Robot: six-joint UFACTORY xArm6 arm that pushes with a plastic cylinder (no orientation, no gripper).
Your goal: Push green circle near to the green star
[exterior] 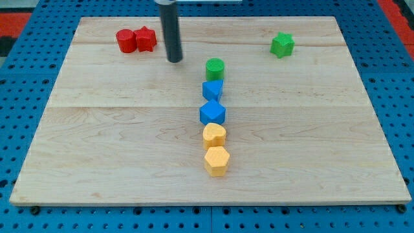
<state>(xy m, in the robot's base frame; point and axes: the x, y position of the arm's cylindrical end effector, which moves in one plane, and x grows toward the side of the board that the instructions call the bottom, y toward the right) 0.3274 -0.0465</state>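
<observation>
1. Down on the wooden board point(116, 129) sits my tip point(174, 60), the low end of a straight dark rod. It has no fingers, so nothing about it can spread, press together or pinch. It can only push.
2. My tip stands to the view's left of the small green round block point(215, 67), a bit higher up the view, with a gap between them. They do not touch.
3. The green round block is the top one in a line of blocks. Just below it is a blue block point(213, 89), and I cannot tell if the two touch. Then come another blue block point(212, 112), a yellow block point(214, 135) and a second yellow block point(217, 160).
4. The small green star block point(282, 44) is far off, toward the view's top right.
5. Two red blocks point(136, 40) sit side by side at the view's top left, near my rod.
6. I think the green round block is light and hard, and the board looks smooth, so it should slide easily.
7. Because it is round, it may slip off to one side of my tip.
8. I think the best spot to push is its left side, a little low, so it goes up and right to the star.
</observation>
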